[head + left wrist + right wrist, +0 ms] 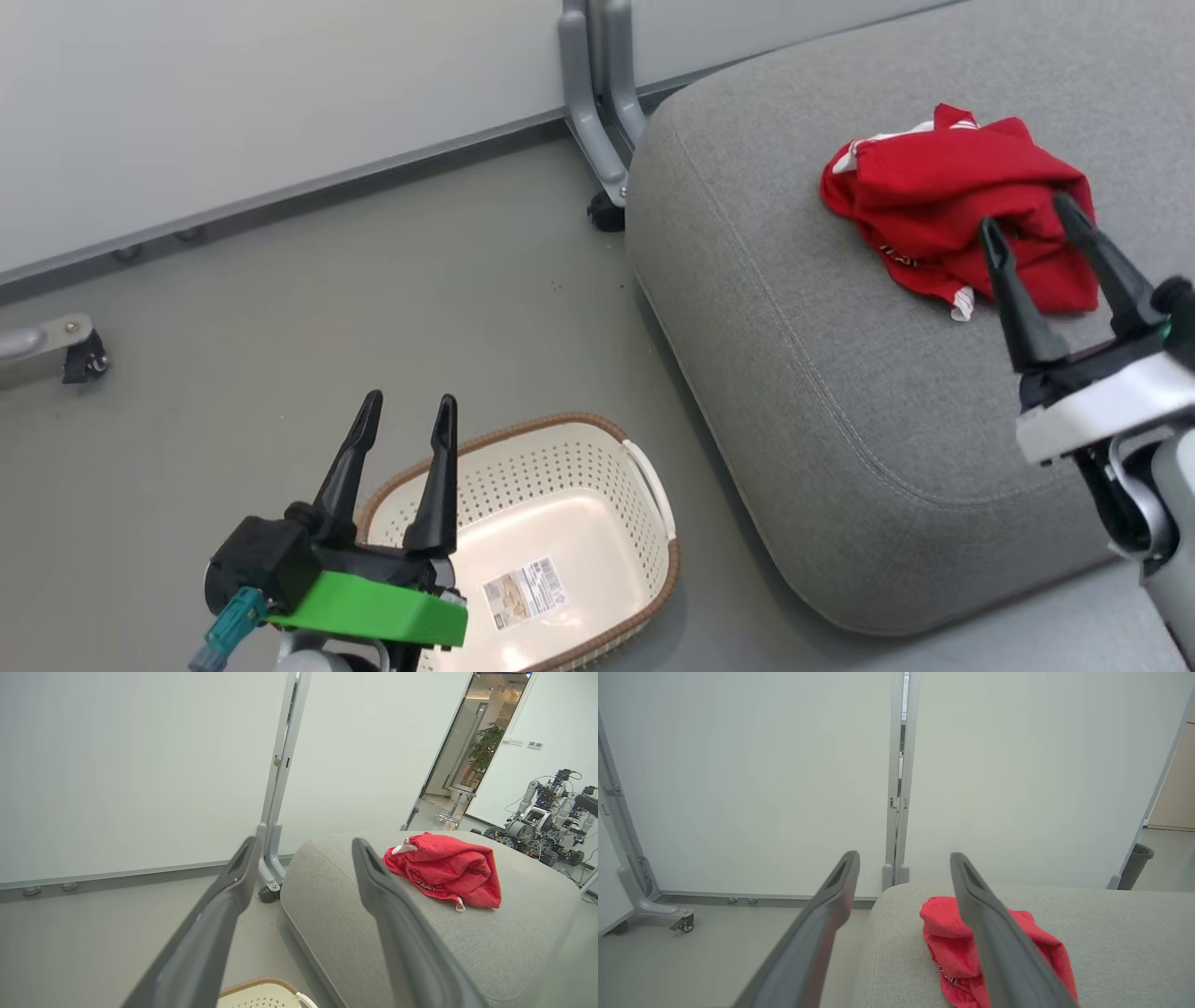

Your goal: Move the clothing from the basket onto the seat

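While the cream plastic basket (560, 448) sits empty, red fabric clothing (943, 187) lies on the grey cushion seat (794, 327).
Seemingly done: left gripper (411, 399) and right gripper (1027, 210) gape, holding nothing.

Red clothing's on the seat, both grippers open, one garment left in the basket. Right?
One thing is off: no garment is in the basket. In the head view its floor carries just a paper label. The rest stands: the red clothing lies on the seat, and the left gripper and right gripper are both open.
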Available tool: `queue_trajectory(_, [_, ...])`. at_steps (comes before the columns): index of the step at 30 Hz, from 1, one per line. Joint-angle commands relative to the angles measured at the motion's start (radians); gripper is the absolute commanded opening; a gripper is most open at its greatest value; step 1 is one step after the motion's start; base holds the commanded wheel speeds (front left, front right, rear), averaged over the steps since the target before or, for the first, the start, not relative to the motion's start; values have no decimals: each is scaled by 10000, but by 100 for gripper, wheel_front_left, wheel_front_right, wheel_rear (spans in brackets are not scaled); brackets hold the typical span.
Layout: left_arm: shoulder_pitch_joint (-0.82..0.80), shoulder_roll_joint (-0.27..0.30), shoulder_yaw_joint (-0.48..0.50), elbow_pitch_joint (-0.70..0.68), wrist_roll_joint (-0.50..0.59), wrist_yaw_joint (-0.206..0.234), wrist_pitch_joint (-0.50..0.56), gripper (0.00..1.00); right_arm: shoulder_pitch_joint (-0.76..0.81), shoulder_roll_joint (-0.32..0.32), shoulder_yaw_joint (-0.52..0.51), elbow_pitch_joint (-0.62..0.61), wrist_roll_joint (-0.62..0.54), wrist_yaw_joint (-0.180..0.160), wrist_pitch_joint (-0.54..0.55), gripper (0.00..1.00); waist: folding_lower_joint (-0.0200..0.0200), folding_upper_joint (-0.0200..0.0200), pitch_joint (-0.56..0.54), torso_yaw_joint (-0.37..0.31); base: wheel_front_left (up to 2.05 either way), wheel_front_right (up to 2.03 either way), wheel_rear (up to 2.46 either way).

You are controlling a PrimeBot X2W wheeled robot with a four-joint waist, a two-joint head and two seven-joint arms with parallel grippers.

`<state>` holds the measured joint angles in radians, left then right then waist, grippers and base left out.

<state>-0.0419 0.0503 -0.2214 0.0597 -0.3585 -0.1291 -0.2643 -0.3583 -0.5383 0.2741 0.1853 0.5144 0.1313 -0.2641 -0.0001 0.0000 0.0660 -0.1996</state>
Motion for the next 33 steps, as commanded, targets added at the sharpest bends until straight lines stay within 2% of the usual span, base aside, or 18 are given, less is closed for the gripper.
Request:
queue_trajectory(1, [239, 11, 150, -55, -57, -29, 3, 100, 608, 170, -260, -406, -593, -10, -3, 100, 1, 0, -647, 728, 0, 0, 0])
queue_trajectory(2, [285, 10, 190, -55, -46, -29, 3, 100, 877, 262, -410, -586, -999, -10, -3, 100, 1, 0, -710, 849, 0, 0, 0])
queue_trajectory(7, [646, 8, 528, -57, 67, -28, 3, 100, 2348, 1552, -1339, -1304, -2170, -13, -3, 100, 1, 0, -1019, 1542, 0, 0, 0])
queue_trajectory(12, [1017, 12, 780, 54, 253, -28, 3, 100, 3323, 2755, -2032, -1482, -2584, -13, -3, 100, 1, 0, -1287, 2201, 0, 0, 0])
queue_trajectory(18, [1461, 19, 1433, 322, 228, 21, 3, 100, 4015, 3558, -2156, -1341, -2895, -13, -2, 100, 1, 0, -1506, 2671, 0, 0, 0])
queue_trajectory(27, [1726, 14, 1381, 721, 307, 54, 2, 100, 4217, 4015, -1939, -1027, -2870, -13, -2, 100, 1, 0, -1560, 3001, 0, 0, 0])
queue_trajectory(33, [1639, 14, 1464, 750, 184, 315, 2, 100, 4080, 4073, -1869, -951, -2851, -13, -2, 100, 1, 0, -1543, 3016, 0, 0, 0])
